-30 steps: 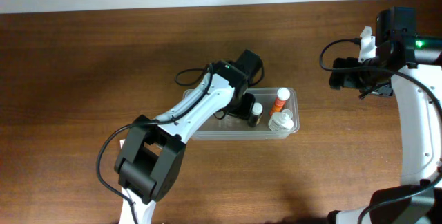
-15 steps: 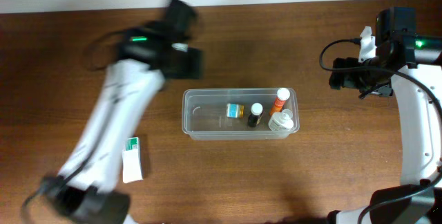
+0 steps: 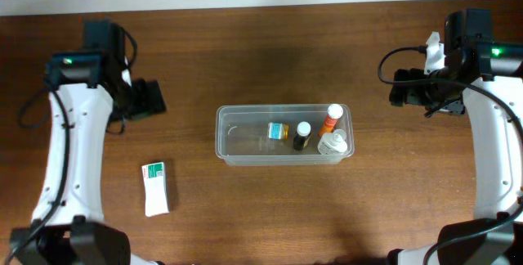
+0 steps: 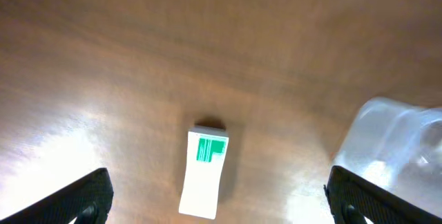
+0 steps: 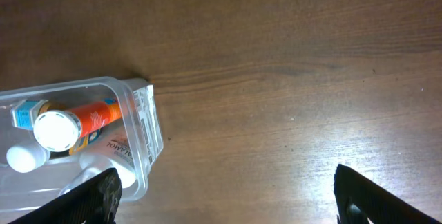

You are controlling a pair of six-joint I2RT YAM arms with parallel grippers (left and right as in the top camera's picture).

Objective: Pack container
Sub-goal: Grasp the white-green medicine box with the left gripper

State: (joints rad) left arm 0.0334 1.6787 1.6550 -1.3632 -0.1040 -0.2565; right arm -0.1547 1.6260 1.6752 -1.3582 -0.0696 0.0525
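Note:
The clear plastic container sits mid-table. It holds a small teal-and-yellow box, a dark bottle with a white cap, an orange bottle and a white bottle. A white box with a green label lies on the table left of the container; it also shows in the left wrist view. My left gripper is open and empty, high above the table at the left. My right gripper is open and empty at the far right. The right wrist view shows the container's corner.
The wooden table runs to a pale wall edge at the back. The container's blurred corner shows at the right of the left wrist view.
My left arm has pulled out of the container and swung far left, leaving the teal-and-yellow box inside. The right arm has not moved.

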